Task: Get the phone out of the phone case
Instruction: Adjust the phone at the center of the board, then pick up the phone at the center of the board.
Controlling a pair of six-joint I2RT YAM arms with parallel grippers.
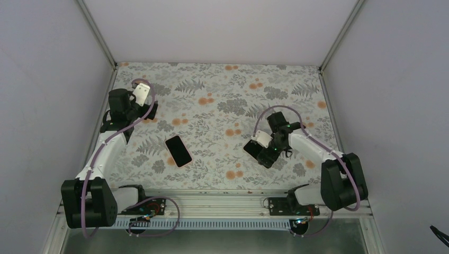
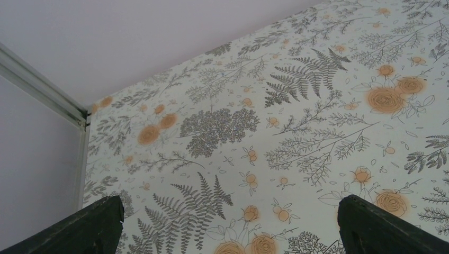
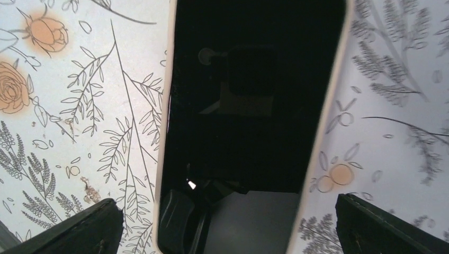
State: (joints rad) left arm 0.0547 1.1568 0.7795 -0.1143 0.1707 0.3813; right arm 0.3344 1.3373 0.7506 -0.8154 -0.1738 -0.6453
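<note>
Lying flat on the table (image 1: 222, 84), directly beneath the right claw (image 3: 227, 211), is a pale-rimmed black slab (image 3: 249, 106), glossy face up, judged to be the phone in its case. Its long axis runs forward between the fingers, which are spread wide and straddle its width without clear contact. Left claw (image 2: 229, 203): spread, empty, well apart at far left. Count: two dark slabs, two claws. The second slab (image 1: 178, 151) lies alone, centre-left, identity undetermined.

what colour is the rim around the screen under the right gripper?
Off-white rim, around a glossy black screen; shows best in right wrist.
</note>
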